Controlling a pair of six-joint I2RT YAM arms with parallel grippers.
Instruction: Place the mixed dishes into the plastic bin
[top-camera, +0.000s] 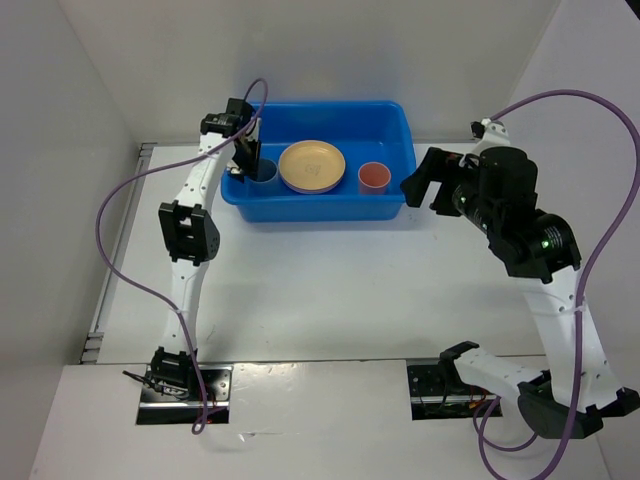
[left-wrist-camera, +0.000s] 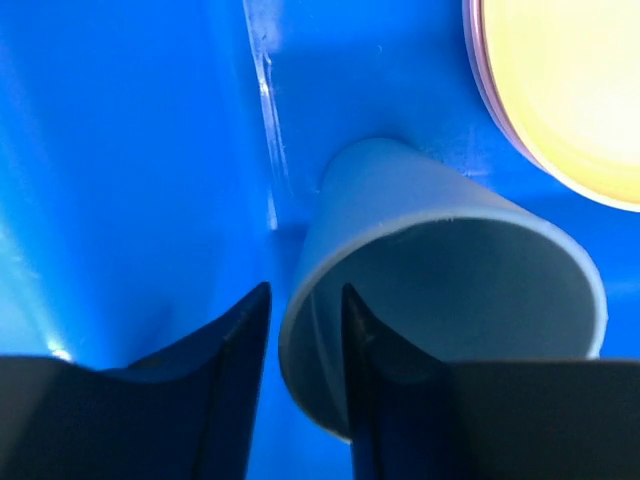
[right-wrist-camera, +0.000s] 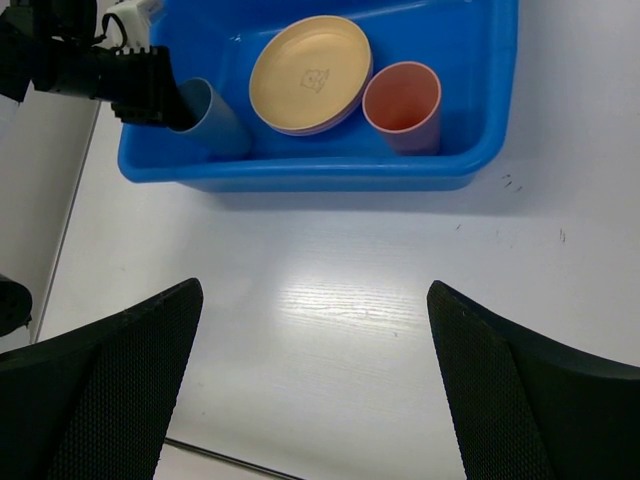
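Observation:
The blue plastic bin (top-camera: 320, 212) stands at the back of the table. Inside it the blue cup (top-camera: 266, 172) leans at the left end, near the bin's wall (left-wrist-camera: 120, 150). My left gripper (left-wrist-camera: 305, 290) straddles this cup's (left-wrist-camera: 450, 270) rim, one finger inside and one outside, with a gap showing, so it is open. The yellow-orange plate (top-camera: 312, 166) lies in the middle on a lilac plate whose edge (left-wrist-camera: 487, 90) shows. The coral red cup (top-camera: 374, 177) stands upright at the right. My right gripper (top-camera: 420, 192) hangs open and empty beside the bin's right end.
White walls close the table at the left, back and right. The right wrist view looks down on white tabletop (right-wrist-camera: 330, 300) in front of the bin (right-wrist-camera: 300, 180). A purple cable (top-camera: 130, 270) loops beside the left arm.

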